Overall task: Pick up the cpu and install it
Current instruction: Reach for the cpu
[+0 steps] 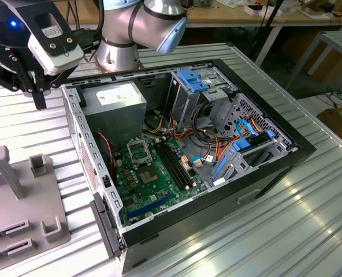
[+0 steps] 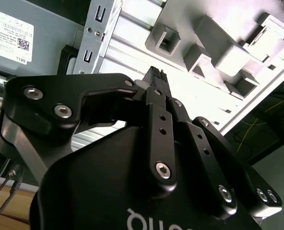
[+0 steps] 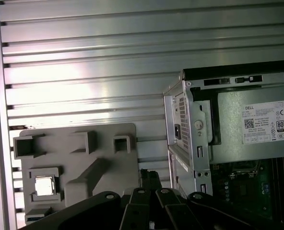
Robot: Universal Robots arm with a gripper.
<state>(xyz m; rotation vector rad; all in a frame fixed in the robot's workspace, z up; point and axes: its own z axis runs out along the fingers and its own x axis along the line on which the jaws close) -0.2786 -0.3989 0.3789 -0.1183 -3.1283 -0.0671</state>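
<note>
1. I see the cpu (image 3: 43, 185) in the first wrist view as a small silver square seated in a square pocket of the grey tray (image 3: 79, 163). It is not in the machine.
2. In the exterior view, the tray (image 1: 21, 213) lies flat on the ribbed table (image 1: 275, 231) at about 8 o'clock from the case (image 1: 298, 151). It sits beside the case but apart from it, and several upright blocks and empty pockets stand on it.
3. My gripper (image 3: 149, 178) is pinched narrow with the tips together, and it holds nothing. Both wrist views show one dark tip (image 2: 154, 75) with no gap.
4. In the exterior view, the gripper (image 1: 39, 98) hangs above the table at about 10 o'clock from the case, just outside the corner that holds the power supply (image 1: 116, 101). It is well apart from the cpu and touches nothing.
5. The socket (image 1: 137, 151) is a metal-framed square on the green board (image 1: 159, 184). It lies inside the open case at about 5 o'clock from the power supply.
6. The case lies on its side with the panel off. Blue drive brackets (image 1: 193, 78) are at about 12 o'clock inside it, and coloured cables run towards 3 o'clock.
7. The arm (image 1: 148, 23) rises from its base at about 11 o'clock from the case.
</note>
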